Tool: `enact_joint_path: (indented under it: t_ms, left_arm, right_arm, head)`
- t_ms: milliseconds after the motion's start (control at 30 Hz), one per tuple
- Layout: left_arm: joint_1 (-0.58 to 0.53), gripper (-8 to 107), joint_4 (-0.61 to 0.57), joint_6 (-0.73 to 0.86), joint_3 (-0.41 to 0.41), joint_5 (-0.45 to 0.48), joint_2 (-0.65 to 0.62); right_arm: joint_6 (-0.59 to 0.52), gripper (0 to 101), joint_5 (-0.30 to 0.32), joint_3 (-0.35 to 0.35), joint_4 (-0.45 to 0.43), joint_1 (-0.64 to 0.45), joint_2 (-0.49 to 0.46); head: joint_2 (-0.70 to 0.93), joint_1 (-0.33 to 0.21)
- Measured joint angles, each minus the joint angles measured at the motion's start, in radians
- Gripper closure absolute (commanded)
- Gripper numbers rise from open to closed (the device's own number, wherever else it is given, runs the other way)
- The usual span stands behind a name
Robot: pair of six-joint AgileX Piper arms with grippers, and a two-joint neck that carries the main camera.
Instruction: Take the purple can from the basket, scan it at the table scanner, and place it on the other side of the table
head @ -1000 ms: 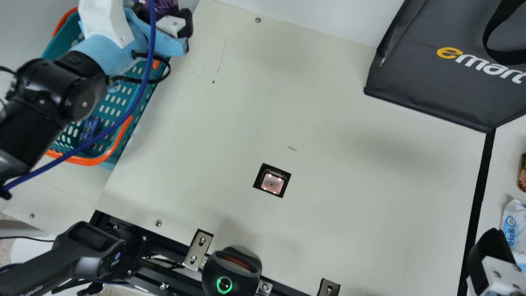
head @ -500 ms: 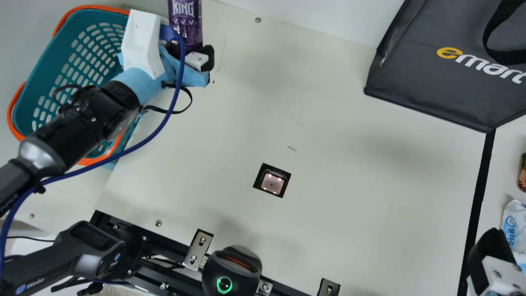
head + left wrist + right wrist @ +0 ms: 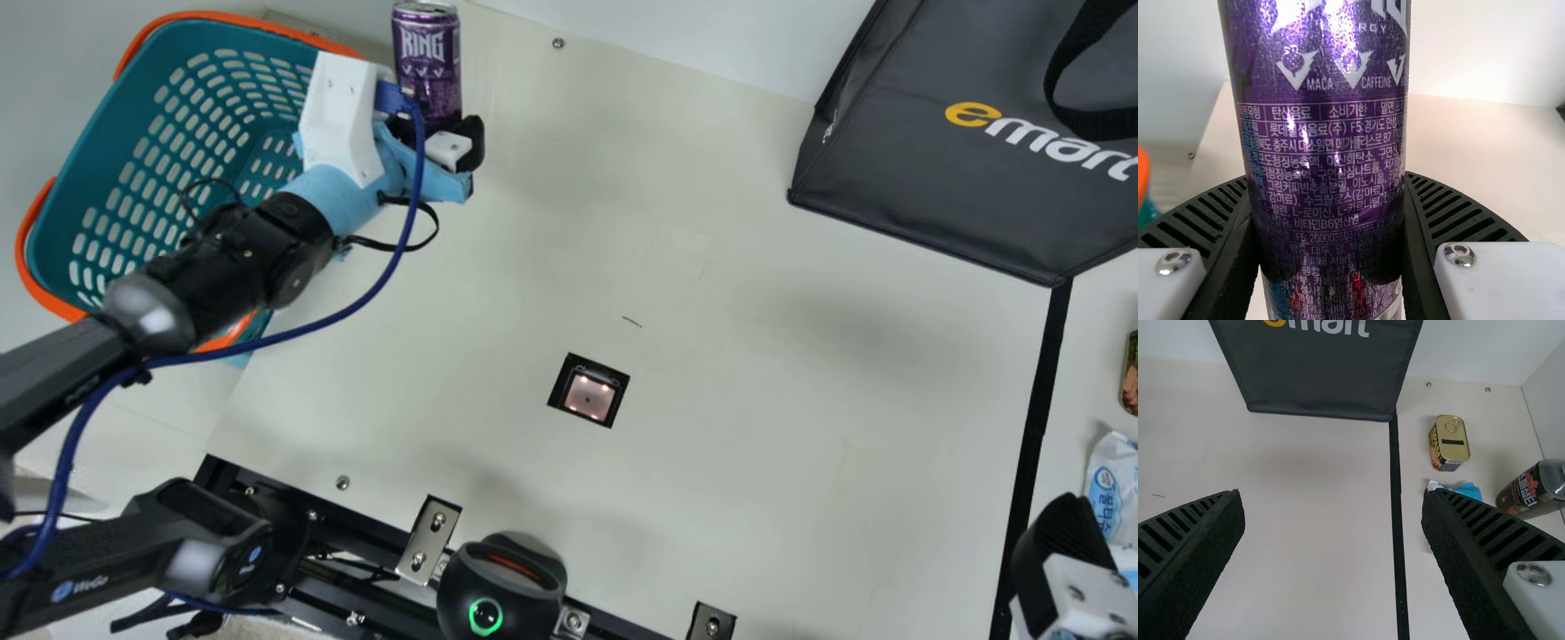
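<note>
Beside the basket's right rim in the main view, my left gripper [image 3: 436,138] is shut on the lower part of the purple can [image 3: 427,67], which it holds upright. In the left wrist view the purple can [image 3: 1325,133] stands between both ribbed pads of my left gripper [image 3: 1328,227]. The teal basket [image 3: 107,169] with orange rim is at the upper left. The table scanner's window [image 3: 589,396] sits mid-table. My right gripper [image 3: 1062,556] is at the lower right; in the right wrist view my right gripper [image 3: 1338,567] stands open with nothing between its fingers.
A dark bag [image 3: 960,160] stands at the back right. Beyond the black tape line [image 3: 1396,487] are a small tin [image 3: 1449,442], a blue-white packet [image 3: 1468,491] and a dark bottle [image 3: 1531,490]. A black handheld scanner [image 3: 502,591] is at the near edge.
My left gripper has come up out of the basket area and moved right over the table side, carrying the purple can, which shows more fully now. The right gripper has kept still.
</note>
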Motion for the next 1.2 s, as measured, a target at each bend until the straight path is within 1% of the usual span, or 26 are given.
enact_joint_path:
  t_ms: [167, 333, 433, 533, 667, 833, 1200]
  left_arm:
    - [-0.075, 107, -0.177, 0.170, -0.010, -0.127, 0.098]
    - [-0.184, 107, -0.357, 0.316, -0.043, -0.265, 0.203]
    - [-0.246, 107, -0.443, 0.372, -0.063, -0.327, 0.262]
    - [-0.287, 107, -0.497, 0.403, -0.083, -0.375, 0.306]
    - [-0.312, 107, -0.507, 0.404, -0.099, -0.421, 0.351]
    - [-0.314, 107, -0.467, 0.380, -0.101, -0.475, 0.390]
    - [-0.277, 107, -0.356, 0.311, -0.053, -0.610, 0.449]
  right_arm:
    - [0.000, 6, 0.000, 0.000, 0.000, 0.000, 0.000]
    - [0.000, 6, 0.000, 0.000, 0.000, 0.000, 0.000]
    - [0.000, 6, 0.001, 0.000, 0.000, 0.000, 0.000]
    - [0.000, 6, 0.000, 0.000, 0.000, 0.000, 0.000]
    - [0.000, 6, 0.000, 0.000, 0.000, 0.000, 0.000]
    - [0.000, 6, 0.000, 0.000, 0.000, 0.000, 0.000]
    - [0.000, 6, 0.000, 0.000, 0.000, 0.000, 0.000]
  head:
    - [0.002, 0.000]
    - [0.000, -0.002]
    - [0.000, 0.000]
    - [0.000, 0.000]
    - [0.000, 0.000]
    - [0.002, 0.000]
    - [0.000, 0.000]
